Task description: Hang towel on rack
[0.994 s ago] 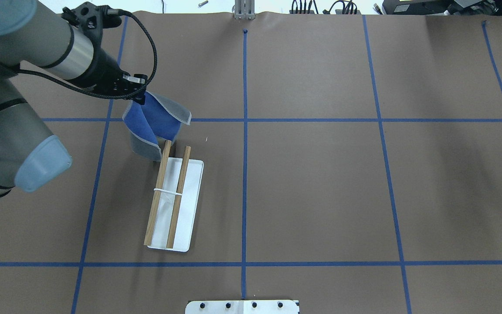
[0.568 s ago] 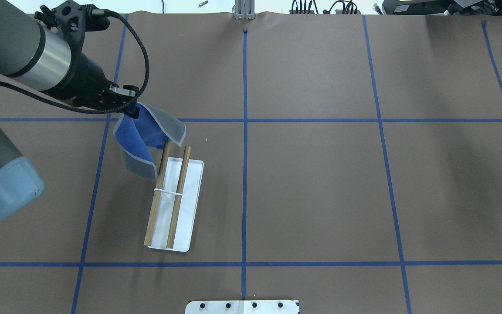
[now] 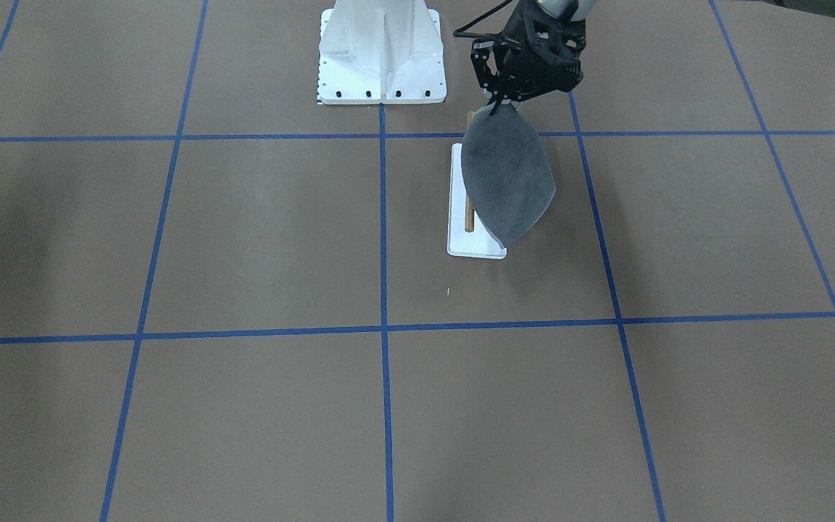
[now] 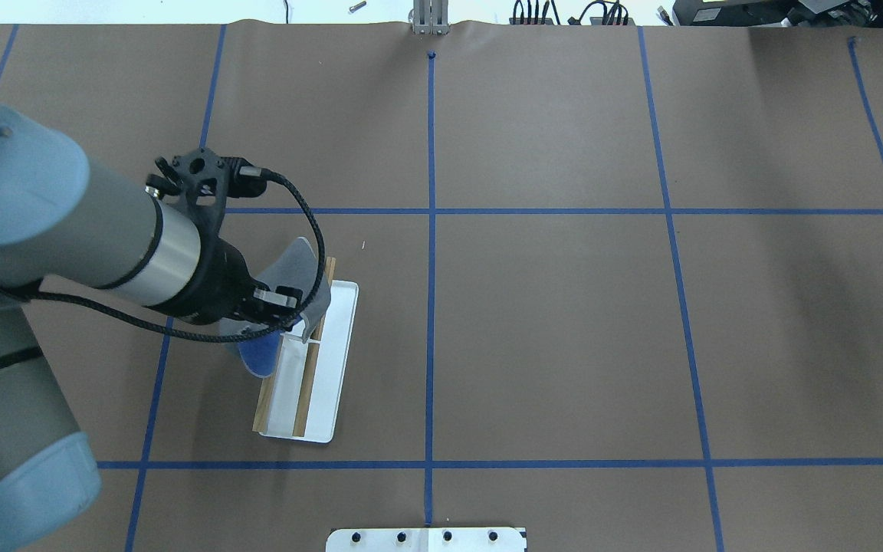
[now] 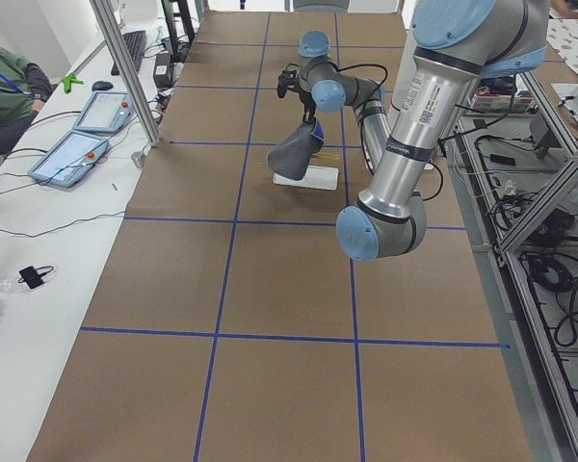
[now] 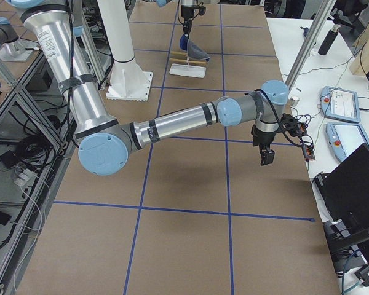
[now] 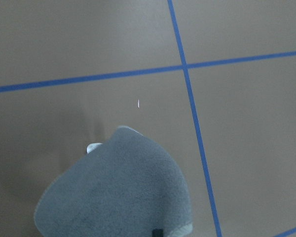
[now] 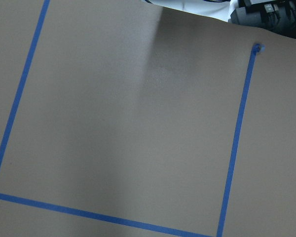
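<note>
My left gripper [image 4: 282, 301] is shut on the towel [image 4: 300, 268] and holds it by one edge above the rack [image 4: 305, 399]. The towel hangs grey side out, with a blue fold [image 4: 257, 356] below the wrist. In the front-facing view the gripper [image 3: 497, 105] is above the towel [image 3: 508, 181], which covers most of the rack's white base [image 3: 472, 248] and one dowel [image 3: 469, 214]. I cannot tell whether the cloth touches the dowels. The left wrist view shows the grey towel [image 7: 118, 192]. My right gripper [image 6: 267, 155] is far off near the table's edge, and I cannot tell its state.
The large white bolted pedestal [image 3: 381, 51] stands behind the rack. Blue tape lines [image 4: 431, 230] grid the brown table. Operator panels [image 6: 341, 104] lie beyond the table edge near the right arm.
My left gripper has carried the towel from beyond the rack's far end back toward the robot, and it is now over the rack. The towel now covers the dowels' far half.
</note>
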You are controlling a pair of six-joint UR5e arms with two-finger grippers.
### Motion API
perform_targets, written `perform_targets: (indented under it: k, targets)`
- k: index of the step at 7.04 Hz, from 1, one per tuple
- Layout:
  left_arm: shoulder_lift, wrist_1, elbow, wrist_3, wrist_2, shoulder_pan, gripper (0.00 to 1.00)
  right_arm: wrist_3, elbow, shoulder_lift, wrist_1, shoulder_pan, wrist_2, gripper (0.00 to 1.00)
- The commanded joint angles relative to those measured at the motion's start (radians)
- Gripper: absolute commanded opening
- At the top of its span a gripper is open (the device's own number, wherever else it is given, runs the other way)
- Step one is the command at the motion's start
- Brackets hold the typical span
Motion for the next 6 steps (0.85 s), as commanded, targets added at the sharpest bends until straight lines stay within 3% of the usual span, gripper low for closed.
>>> perform_targets:
  k: [1,2,5,6]
  targets:
    - [-0.001,-0.002,0.009,-0.050,0.068,0.076,0.24,0.000,-0.001,0.001,0.000,0.000,0.000,1.00]
    - [-0.006,-0.004,0.014,-0.043,0.075,0.076,0.98,0.000,-0.001,-0.001,0.000,0.000,0.000,1.00]
    - [-0.092,0.001,0.012,-0.044,0.049,0.039,0.99,0.000,-0.001,-0.005,0.000,0.002,0.003,1.00]
    - [-0.098,0.002,0.020,-0.040,-0.002,-0.053,0.99,-0.005,-0.001,-0.013,-0.001,0.014,0.003,1.00]
